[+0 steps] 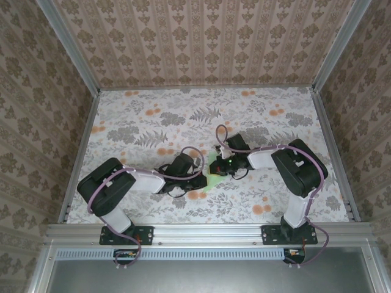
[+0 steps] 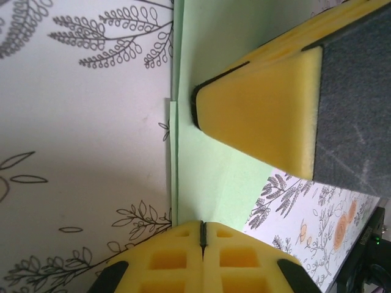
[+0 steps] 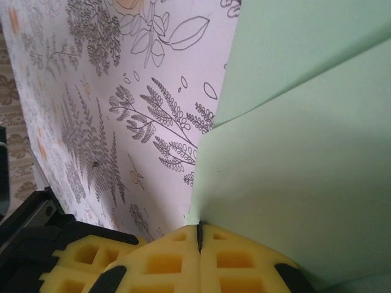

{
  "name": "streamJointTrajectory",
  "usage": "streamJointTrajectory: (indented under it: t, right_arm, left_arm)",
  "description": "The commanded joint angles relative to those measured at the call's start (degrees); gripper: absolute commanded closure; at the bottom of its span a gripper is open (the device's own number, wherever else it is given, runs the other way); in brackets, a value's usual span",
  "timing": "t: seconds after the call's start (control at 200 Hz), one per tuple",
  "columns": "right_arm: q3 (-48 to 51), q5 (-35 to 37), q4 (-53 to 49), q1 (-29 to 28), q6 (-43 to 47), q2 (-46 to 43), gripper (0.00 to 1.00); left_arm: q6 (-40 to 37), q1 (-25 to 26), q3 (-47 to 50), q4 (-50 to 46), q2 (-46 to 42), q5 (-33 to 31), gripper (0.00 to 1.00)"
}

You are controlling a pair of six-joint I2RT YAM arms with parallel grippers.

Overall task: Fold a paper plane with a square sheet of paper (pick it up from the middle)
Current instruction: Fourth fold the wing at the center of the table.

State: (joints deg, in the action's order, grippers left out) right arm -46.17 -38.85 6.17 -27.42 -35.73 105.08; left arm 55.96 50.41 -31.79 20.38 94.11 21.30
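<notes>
The square sheet of paper (image 1: 212, 166) is pale green and lies partly folded at the middle of the table, between my two grippers. In the left wrist view the paper (image 2: 220, 177) shows layered straight edges along its left side. My left gripper (image 2: 203, 233) is shut, its yellow foam tips down at the paper's near edge. My right gripper (image 3: 199, 235) is shut too, its tips at the edge of a slightly raised fold of the paper (image 3: 305, 159). The right gripper's fingers (image 2: 263, 110) lie across the paper. Whether either gripper pinches the paper, I cannot tell.
The floral tabletop (image 1: 153, 122) is bounded by metal rails and patterned walls on three sides. The left gripper's foam fingers (image 3: 79, 262) sit close beside the right gripper. Both arms (image 1: 140, 180) reach inward from the near edge.
</notes>
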Motion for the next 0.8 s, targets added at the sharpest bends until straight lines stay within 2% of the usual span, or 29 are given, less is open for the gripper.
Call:
streamJointTrajectory:
  t: [0.0,0.29,0.58,0.795]
  right_arm:
    - [1.6,2.7,3.0,3.9,2.6,0.4,1.00]
    - [-2.1,2.8,5.6,12.2,1.5,3.8,1.00]
    - [-7.1,5.3,2.3,18.0,1.7,6.4,1.00]
    - [-6.1,3.7,1.6,18.2,2.1,-0.9,1.00]
  left_arm:
    - [1.9,0.3,4.1,-9.1,2.1,-1.5,1.00]
    - [1.9,0.2,4.5,-10.5,3.1,-0.1,1.00]
    - [1.6,0.2,4.1,-9.8,4.2,1.0,1.00]
    - [1.3,0.2,3.2,-10.3,4.2,0.8,1.00]
